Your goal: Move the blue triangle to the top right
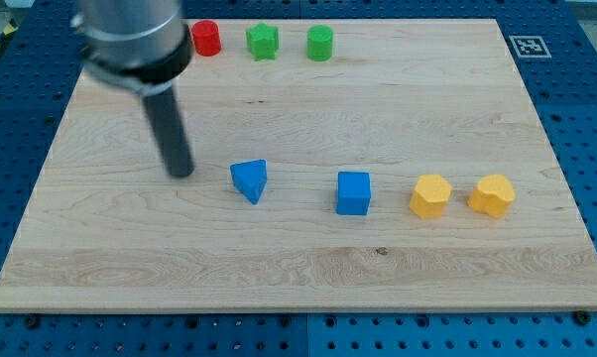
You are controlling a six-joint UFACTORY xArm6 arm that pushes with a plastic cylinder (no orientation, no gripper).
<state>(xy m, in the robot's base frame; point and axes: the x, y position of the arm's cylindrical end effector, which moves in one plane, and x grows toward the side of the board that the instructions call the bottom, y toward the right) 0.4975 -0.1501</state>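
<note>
The blue triangle [250, 180] lies on the wooden board [308, 258], a little left of the board's middle. My tip [181, 173] rests on the board just left of the blue triangle, with a small gap between them. The dark rod rises from the tip toward the view's top left, where the arm's grey body blurs.
A blue cube [354, 192] sits right of the triangle. Two yellow blocks [430, 195] [492, 194] lie further right. Along the top edge stand a red cylinder [206, 38], a green star [263, 41] and a green cylinder [320, 43]. A marker tag [529, 46] is at the top right.
</note>
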